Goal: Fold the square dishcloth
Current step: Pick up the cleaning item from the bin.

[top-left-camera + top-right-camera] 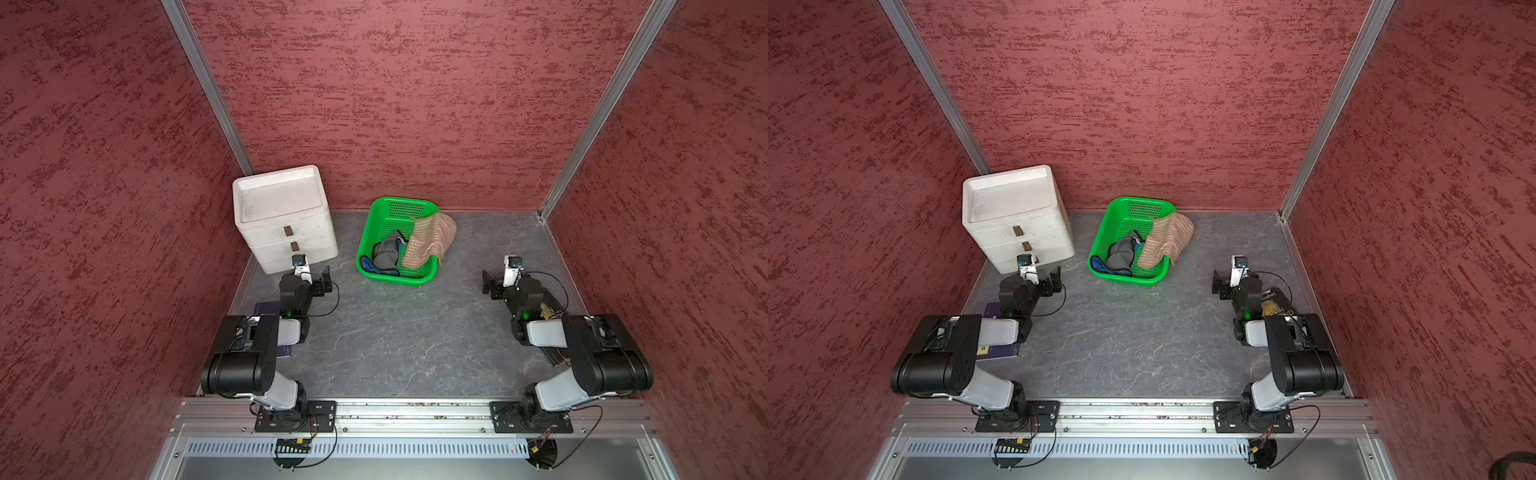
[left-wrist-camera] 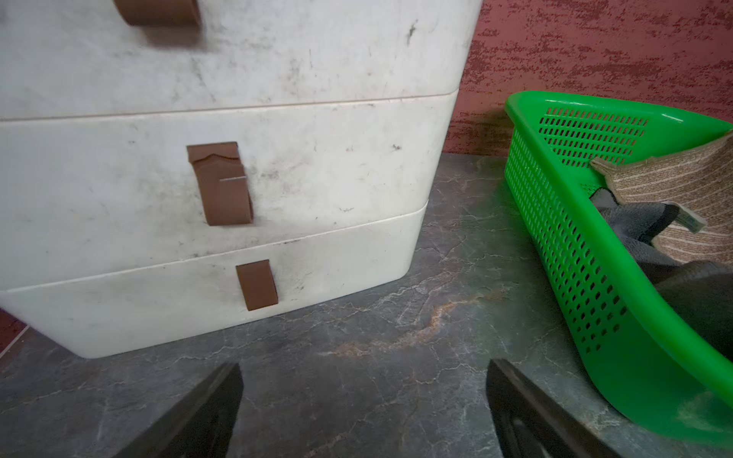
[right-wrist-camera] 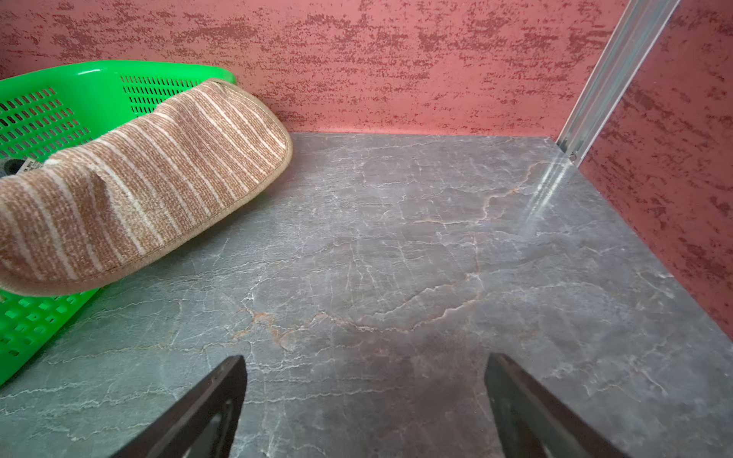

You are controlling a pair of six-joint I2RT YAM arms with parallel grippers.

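The square dishcloth [image 1: 430, 241] [image 1: 1165, 243] is tan with pale stripes. It lies crumpled over the right rim of a green basket [image 1: 401, 201] [image 1: 1142, 201] at the back of the table, part inside and part hanging outside. The right wrist view shows the dishcloth [image 3: 139, 186] draped on the basket [image 3: 59, 99]. The left wrist view catches an edge of the dishcloth [image 2: 682, 186] over the basket wall [image 2: 575, 257]. My left gripper [image 1: 326, 279] [image 1: 1054, 279] [image 2: 363, 368] stands open and empty, left of the basket. My right gripper [image 1: 487, 282] [image 1: 1217, 284] [image 3: 365, 363] is open and empty, to the basket's right.
A white drawer unit [image 1: 286, 224] [image 2: 238, 158] with brown tabs stands at the back left, close to my left gripper. A grey cloth [image 1: 386, 253] and a blue one [image 1: 368, 264] lie in the basket. A dark blue book [image 1: 1000, 353] lies under the left arm, a black book [image 1: 1277, 305] under the right.
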